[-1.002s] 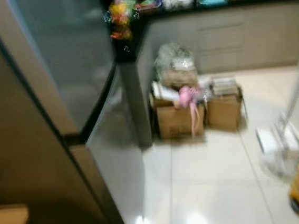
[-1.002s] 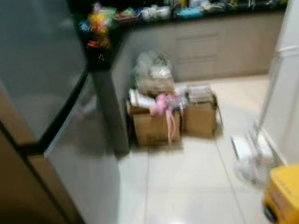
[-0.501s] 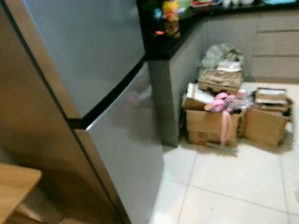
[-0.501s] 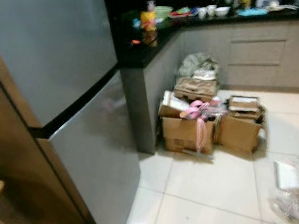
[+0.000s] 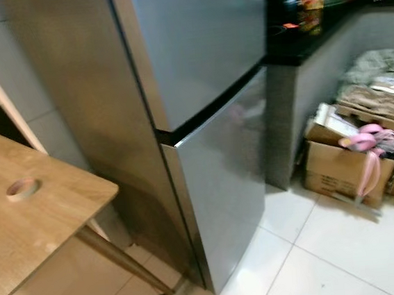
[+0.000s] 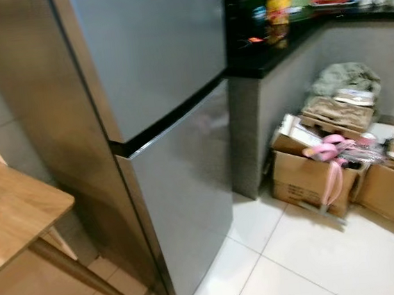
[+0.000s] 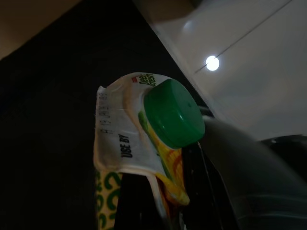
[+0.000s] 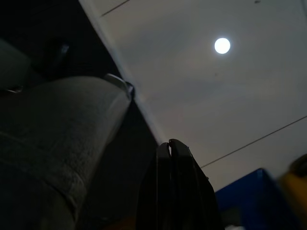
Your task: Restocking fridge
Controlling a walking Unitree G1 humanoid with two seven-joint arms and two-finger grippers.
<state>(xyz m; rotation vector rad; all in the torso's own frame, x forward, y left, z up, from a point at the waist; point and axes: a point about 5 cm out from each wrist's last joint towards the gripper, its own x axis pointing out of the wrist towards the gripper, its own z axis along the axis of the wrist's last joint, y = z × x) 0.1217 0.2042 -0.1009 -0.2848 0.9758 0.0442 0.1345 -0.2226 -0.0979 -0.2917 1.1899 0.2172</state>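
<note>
Fridge dead ahead, both doors closed, wooden table at its left, tape roll on top. Boxes on floor by counter. Left gripper pinching carton, green cap. Right gripper fingers pressed together, holding nothing.

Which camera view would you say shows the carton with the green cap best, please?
The left wrist view: the carton sits close up in the left gripper, its green cap and "USE BY" print legible. The two eye views take in the closed fridge and the wooden table instead.
</note>
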